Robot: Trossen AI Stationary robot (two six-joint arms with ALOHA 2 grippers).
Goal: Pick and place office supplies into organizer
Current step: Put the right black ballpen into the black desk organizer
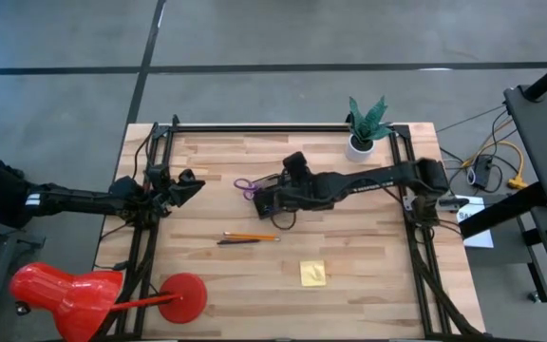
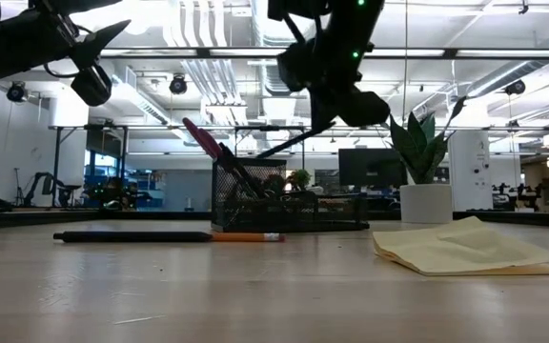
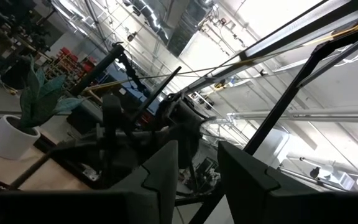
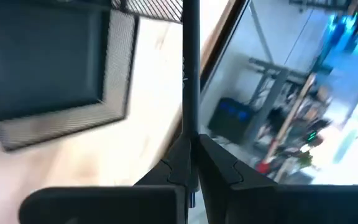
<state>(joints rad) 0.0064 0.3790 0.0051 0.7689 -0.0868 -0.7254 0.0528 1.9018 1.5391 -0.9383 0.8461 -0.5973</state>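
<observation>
The right gripper [image 4: 191,163] hangs above the black wire-mesh organizer [image 1: 266,199] near the middle of the pale wood-plank table [image 1: 368,285], its two dark fingers pinched tight on a thin, straight black pen [image 4: 191,81] that runs forward past the mesh rim. In the low view that pen [image 2: 298,143] slants down from the gripper toward the organizer [image 2: 255,195], a small boxy basket of fine mesh. The purple-handled scissors [image 1: 245,187] stand tilted in the organizer, their looped handles poking out on its left side. In front of it, on the bare wood, an orange pencil [image 1: 252,236] and a slim dark pen [image 1: 235,242] lie side by side, nearly parallel. A square yellow sticky-note pad [image 1: 312,274] lies flat nearer the table's front edge, its top sheet slightly curled. The left gripper [image 1: 186,185] waits over the table's left edge, its angular fingers standing partly apart and holding nothing.
</observation>
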